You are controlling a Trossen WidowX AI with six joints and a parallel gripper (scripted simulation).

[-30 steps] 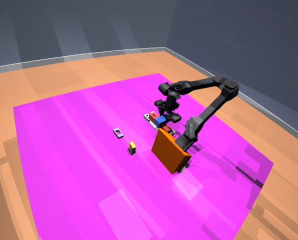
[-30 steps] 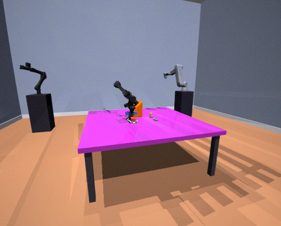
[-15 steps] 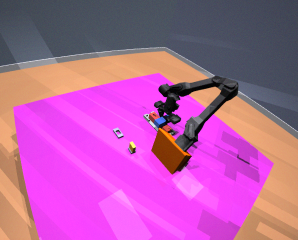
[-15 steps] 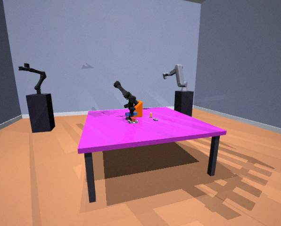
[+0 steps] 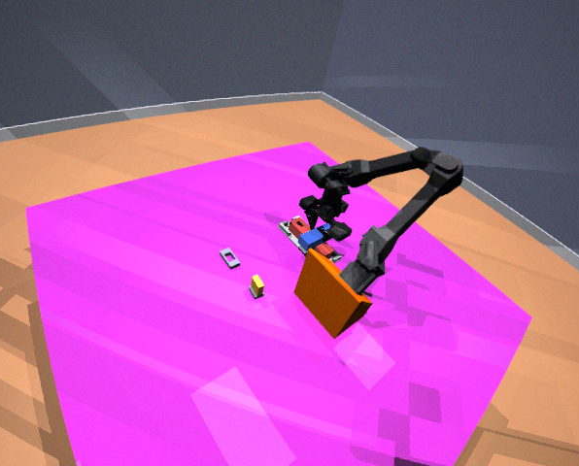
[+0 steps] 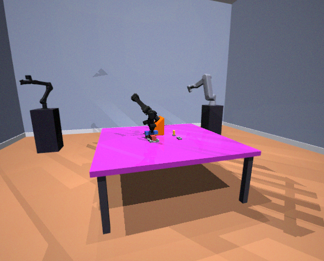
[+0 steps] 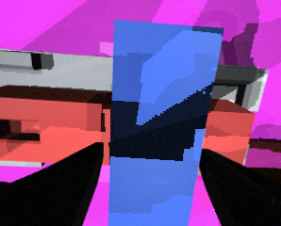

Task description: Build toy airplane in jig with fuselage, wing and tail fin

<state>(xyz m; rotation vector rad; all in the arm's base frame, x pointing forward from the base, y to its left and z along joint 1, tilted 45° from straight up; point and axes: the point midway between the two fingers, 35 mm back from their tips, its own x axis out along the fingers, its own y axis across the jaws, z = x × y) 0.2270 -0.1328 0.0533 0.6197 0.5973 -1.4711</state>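
The red fuselage (image 5: 298, 227) (image 7: 70, 129) lies in the light grey cradle (image 7: 79, 72). The blue wing (image 5: 310, 239) (image 7: 155, 188) lies across the top of the fuselage; its tab and the wing socket are hidden under it. My gripper (image 5: 324, 228) (image 6: 151, 130) (image 7: 151, 153) is open around the wing, one finger on each side, with narrow gaps between fingers and wing in the wrist view. The tail socket, a rectangular hole in the fuselage top, is empty. The yellow tail fin (image 5: 256, 284) (image 6: 173, 132) stands upright in a small grey holder, away from the cradle.
A grey rectangular frame (image 5: 234, 264) (image 6: 179, 138) lies flat near the tail fin. A large orange wedge-shaped block (image 5: 327, 295) (image 6: 160, 128) stands between the arm's base and the near end of the cradle. Two other arms stand on dark pedestals (image 6: 44, 130) (image 6: 211, 119) beyond the table.
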